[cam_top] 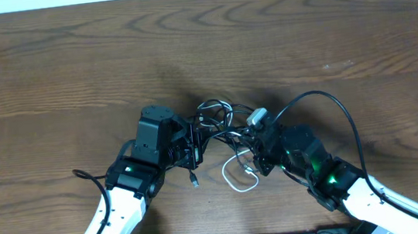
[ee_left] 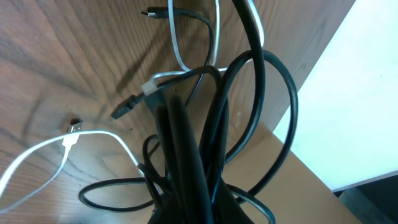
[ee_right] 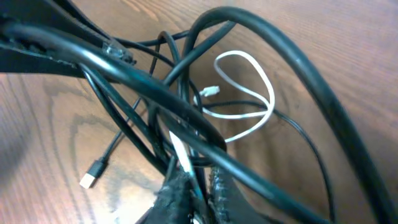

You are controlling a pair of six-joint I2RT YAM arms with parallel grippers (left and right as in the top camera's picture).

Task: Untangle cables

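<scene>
The cables (cam_top: 222,127) sit in one knot about midway between the left and right edges of the surface (cam_top: 48,64), somewhat nearer the robot's edge than the far one. Part of the knot hangs lifted between the two arms. The white cable (ee_right: 271,99) trails a loose loop down onto the wood on the robot's side.

The left fingers (cam_top: 193,143) are closed, and the left wrist view shows several black strands running right up to them, but they are shut too tight to grip a bundle; at most they hold one thin cord. The right fingers (ee_right: 176,198) look pinched on a white strand with black ones pressed alongside (how many are truly caught, I cannot tell).

The step in hand appears to be pulling the knot apart from both sides. To do it well:

- Draw the arms apart slowly and level, along the long edges. A fast pull will likely cinch the crossings tighter.
- Watch the black loop arching over the right wrist. It could snag as the arm travels.
- Let free ends slip out by themselves. A plug (ee_right: 89,179) lies loose on the wood and should be able to slide through.
- If the knot only stretches, regrip on a single strand near its end.
</scene>
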